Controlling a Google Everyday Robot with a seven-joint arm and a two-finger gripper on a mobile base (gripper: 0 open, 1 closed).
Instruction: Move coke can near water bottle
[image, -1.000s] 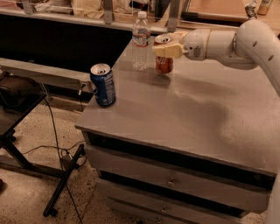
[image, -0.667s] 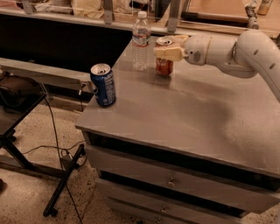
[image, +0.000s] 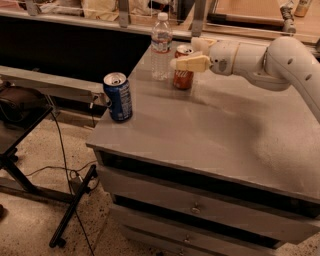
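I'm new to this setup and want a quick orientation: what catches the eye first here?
The white arm's gripper is at the coke can, which stands just beside the water bottle toward the back of the grey table. A blue soda can stands alone at its left edge.

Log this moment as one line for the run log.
gripper: at top of coke can | coke can: upright on table, beside water bottle | blue soda can: upright, near table edge
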